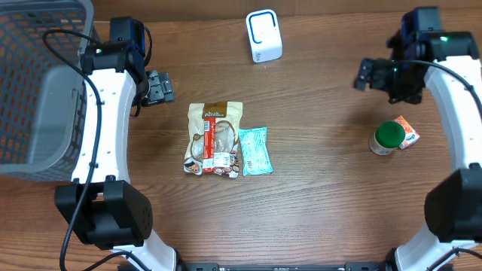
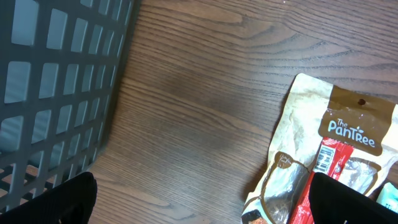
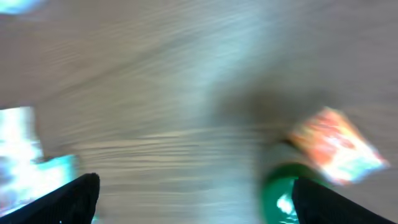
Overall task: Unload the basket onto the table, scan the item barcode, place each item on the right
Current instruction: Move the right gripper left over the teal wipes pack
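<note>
Nothing is being held at this moment. The left gripper [image 1: 160, 86] is hovering up and to the left of the PanTree snack pouch [image 1: 215, 138]. Its fingers are spread wide, with mostly bare desk [image 1: 316, 203] between them in its wrist view. The right gripper [image 1: 368, 74] is hanging far to the pouch's right and a little higher, fingers likewise parted and carrying nothing, though its own view is blurred.

The pouch is lying flat and face up, and a teal packet [image 1: 253, 150] is lying just beside its right edge, touching or nearly so. Well to the right of the pouch a green-lidded jar [image 1: 388, 137] is standing upright, with an orange packet [image 1: 407, 134] tucked against its far side. The pictures are not settling which of these is the item to be scanned. The right gripper is sitting nearest the jar, the left nearest the pouch.

A white scanner [image 1: 263, 36] is standing above and slightly right of the pouch, probably placed there so either arm can lift an item and present its barcode. A grey basket [image 1: 38, 83] is waiting far left of the pouch, likely as the drop-off for scanned goods. The two clusters are lying well apart, which is giving each gripper room to come down. The task is looking barely begun, with no pick-up made yet.
</note>
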Available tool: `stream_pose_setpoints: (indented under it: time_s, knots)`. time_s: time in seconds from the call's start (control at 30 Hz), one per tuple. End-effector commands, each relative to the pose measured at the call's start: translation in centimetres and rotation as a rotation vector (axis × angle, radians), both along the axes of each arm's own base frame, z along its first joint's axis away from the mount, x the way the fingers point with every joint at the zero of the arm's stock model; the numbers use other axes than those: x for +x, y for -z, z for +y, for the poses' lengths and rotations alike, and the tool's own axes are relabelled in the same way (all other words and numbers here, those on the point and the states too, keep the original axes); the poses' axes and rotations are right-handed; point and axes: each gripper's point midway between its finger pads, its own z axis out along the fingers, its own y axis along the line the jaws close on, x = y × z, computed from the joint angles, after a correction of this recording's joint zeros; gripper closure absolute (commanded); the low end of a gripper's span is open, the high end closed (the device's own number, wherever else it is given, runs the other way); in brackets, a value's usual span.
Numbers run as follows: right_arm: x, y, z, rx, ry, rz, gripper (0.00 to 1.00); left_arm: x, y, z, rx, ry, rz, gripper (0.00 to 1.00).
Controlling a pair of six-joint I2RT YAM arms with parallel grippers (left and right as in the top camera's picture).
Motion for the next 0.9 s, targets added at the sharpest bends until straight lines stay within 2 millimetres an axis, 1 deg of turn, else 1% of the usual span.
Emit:
stream_pose_setpoints:
  time_s: [0.0, 0.13, 0.23, 0.37, 0.47, 0.53, 0.63, 0.7, 0.8, 0.87]
  knots:
    - [0.2, -2.0, 6.2, 0.326, -0.127, -0.045, 0.0, 0.3, -0.6, 0.0, 0.015, 0.004, -0.017, 0.0]
    - [-0.3, -0.7, 9.2, 0.335, -0.199, -0.037, 0.03, 0.3, -0.6, 0.0, 0.015, 0.004, -0.017, 0.01]
    - [-1.4, 1.0, 12.2, 0.319, -0.274, -0.023, 0.04, 0.3, -0.6, 0.0, 0.015, 0.004, -0.017, 0.0]
    - [-3.2, 4.0, 16.2, 0.279, -0.379, -0.018, 0.05, 0.3, -0.6, 0.0, 0.015, 0.004, -0.017, 0.0]
    - [-4.7, 7.2, 19.0, 0.222, -0.425, -0.025, 0.05, 0.3, -0.6, 0.0, 0.015, 0.004, -0.017, 0.0]
    - [-5.5, 9.2, 20.1, 0.17, -0.416, -0.035, 0.05, 0.3, -0.6, 0.0, 0.015, 0.004, -0.017, 0.0]
    - [-6.5, 11.4, 21.7, 0.122, -0.392, -0.064, 0.05, 0.3, -0.6, 0.0, 0.015, 0.004, -0.017, 0.01]
    - [-7.1, 12.2, 22.9, 0.123, -0.378, -0.085, 0.05, 0.3, -0.6, 0.0, 0.015, 0.004, -0.017, 0.01]
    - [-7.7, 12.8, 24.5, 0.131, -0.353, -0.112, 0.06, 0.3, -0.6, 0.0, 0.015, 0.004, -0.017, 0.0]
    - [-7.8, 13.2, 24.9, 0.099, -0.347, -0.147, 0.11, 0.3, -0.6, 0.0, 0.015, 0.004, -0.017, 0.01]
